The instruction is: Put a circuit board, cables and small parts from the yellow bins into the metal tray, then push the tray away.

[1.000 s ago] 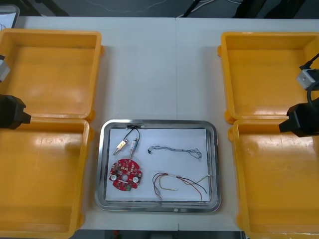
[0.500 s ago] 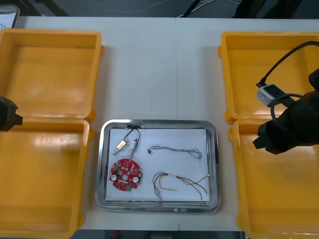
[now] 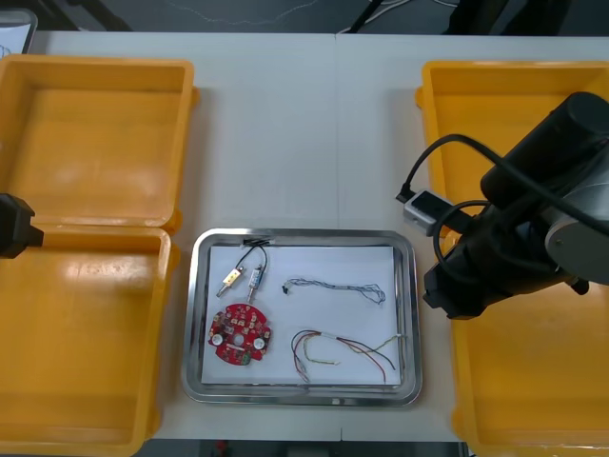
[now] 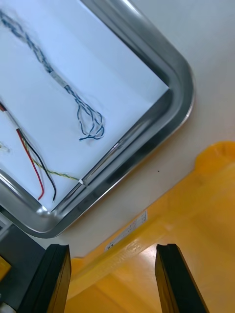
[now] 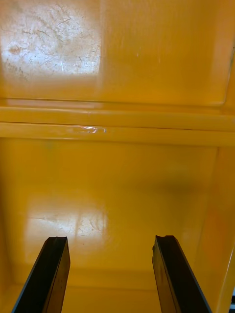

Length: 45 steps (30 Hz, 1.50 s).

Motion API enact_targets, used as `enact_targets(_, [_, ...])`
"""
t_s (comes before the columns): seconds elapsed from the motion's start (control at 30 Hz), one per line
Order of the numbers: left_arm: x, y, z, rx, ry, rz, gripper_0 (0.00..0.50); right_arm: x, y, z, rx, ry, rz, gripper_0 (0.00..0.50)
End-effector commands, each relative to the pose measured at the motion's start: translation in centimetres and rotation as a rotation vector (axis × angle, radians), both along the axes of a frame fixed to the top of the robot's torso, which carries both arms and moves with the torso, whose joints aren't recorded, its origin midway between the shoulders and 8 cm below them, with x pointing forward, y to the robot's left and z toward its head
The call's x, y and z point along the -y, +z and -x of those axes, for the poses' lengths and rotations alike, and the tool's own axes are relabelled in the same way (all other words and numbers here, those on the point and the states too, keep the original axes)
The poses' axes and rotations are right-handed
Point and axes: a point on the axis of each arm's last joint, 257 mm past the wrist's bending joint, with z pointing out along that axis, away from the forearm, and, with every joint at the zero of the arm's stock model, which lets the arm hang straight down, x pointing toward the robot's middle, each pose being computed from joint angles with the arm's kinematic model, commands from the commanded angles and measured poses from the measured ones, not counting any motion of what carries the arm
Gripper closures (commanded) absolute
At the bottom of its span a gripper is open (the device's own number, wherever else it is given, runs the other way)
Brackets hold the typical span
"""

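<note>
The metal tray (image 3: 304, 232), white inside, sits at the table's front middle. In it lie a round red circuit board (image 3: 240, 333), a twisted blue and white cable (image 3: 333, 286), a red and yellow cable (image 3: 344, 348) and a black cable (image 3: 255, 249) with two small metal parts (image 3: 231, 279). My right arm (image 3: 504, 248) reaches in over the near right bin toward the tray's right rim. My right gripper (image 4: 112, 279) is open and holds nothing; it hangs above that bin's edge (image 4: 147, 230), beside the tray's corner (image 4: 169, 115). My left gripper (image 5: 110, 274) is open over a left bin's floor (image 5: 117, 171).
Two yellow bins stand at the left (image 3: 95, 143) and two at the right (image 3: 495, 124), all looking bare inside. A strip of bare table (image 3: 304, 133) runs beyond the tray between them. The left arm (image 3: 14, 228) waits at the left edge.
My right arm has swung in from the right edge toward the tray's right rim. The left arm has barely shifted. The tray's contents lie as before.
</note>
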Motion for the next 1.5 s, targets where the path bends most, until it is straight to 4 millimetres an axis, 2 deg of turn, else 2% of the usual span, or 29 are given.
enact_targets(0.03, [0.1, 0.1, 0.7, -0.001, -0.081, -0.037, 0.000, -3.0, 0.6, 0.0, 0.064, 0.138, 0.046, 0.000])
enact_targets(0.3, [0.2, 0.0, 0.8, -0.004, -0.084, -0.036, 0.000, -7.3, -0.8, 0.8, 0.107, 0.291, 0.097, 0.000])
enact_targets(0.83, [0.3, -0.1, 1.0, -0.011, -0.088, -0.033, 0.000, -13.2, -4.4, 4.2, 0.036, 0.457, 0.137, 0.000])
enact_targets(1.23, [0.2, -0.1, 1.0, -0.011, -0.088, -0.033, 0.000, -15.0, -8.4, 5.7, 0.019, 0.525, 0.203, 0.000])
enact_targets(1.4, [0.2, -0.1, 1.0, -0.011, -0.088, -0.033, 0.000, -15.5, -9.5, 5.8, 0.073, 0.560, 0.235, 0.000])
enact_targets(1.5, [0.2, -0.1, 1.0, -0.011, -0.088, -0.033, 0.000, -16.0, -10.0, 6.6, 0.069, 0.587, 0.237, 0.000])
